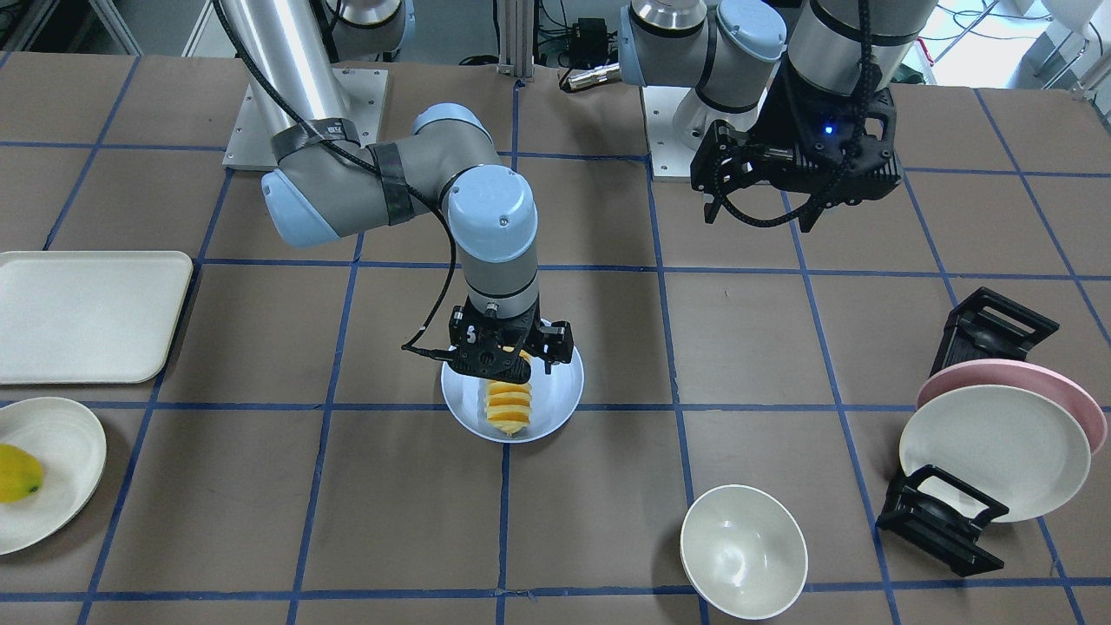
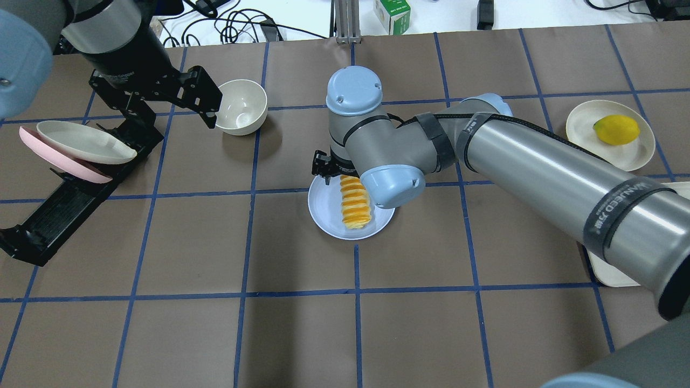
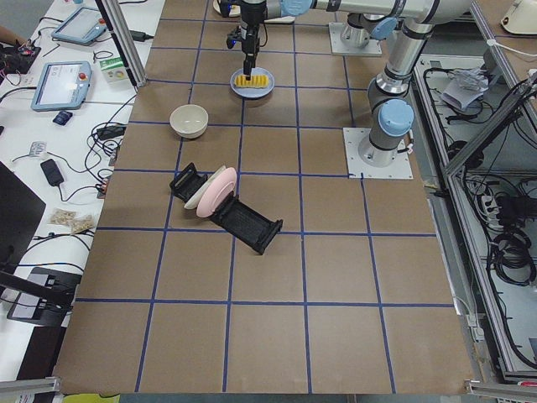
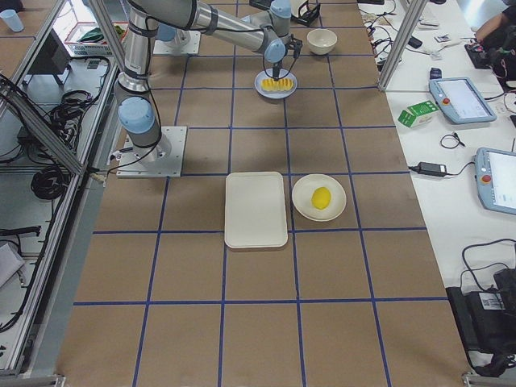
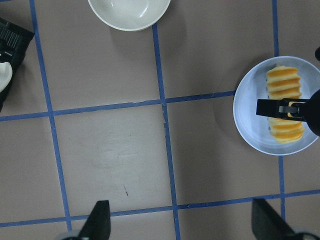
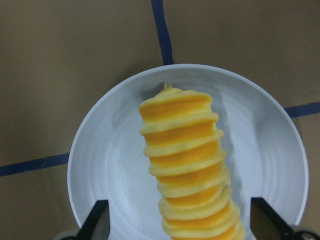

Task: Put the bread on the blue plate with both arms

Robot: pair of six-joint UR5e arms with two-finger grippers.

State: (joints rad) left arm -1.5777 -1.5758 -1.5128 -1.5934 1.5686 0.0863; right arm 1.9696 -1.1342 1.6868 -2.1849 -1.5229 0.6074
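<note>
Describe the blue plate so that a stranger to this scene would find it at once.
Look to the middle of the brown table with its blue grid, where the right arm reaches down. The blue plate lies flat under its wrist. Unlike the pink plate and the cream plate racked at the side, it is pale lavender-blue and carries the bread.

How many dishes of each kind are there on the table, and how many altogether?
Plates: 4 (blue plate, pink plate, racked cream plate, cream plate with lemon)
Bowl: 1
Tray: 1
Total: 6
</note>
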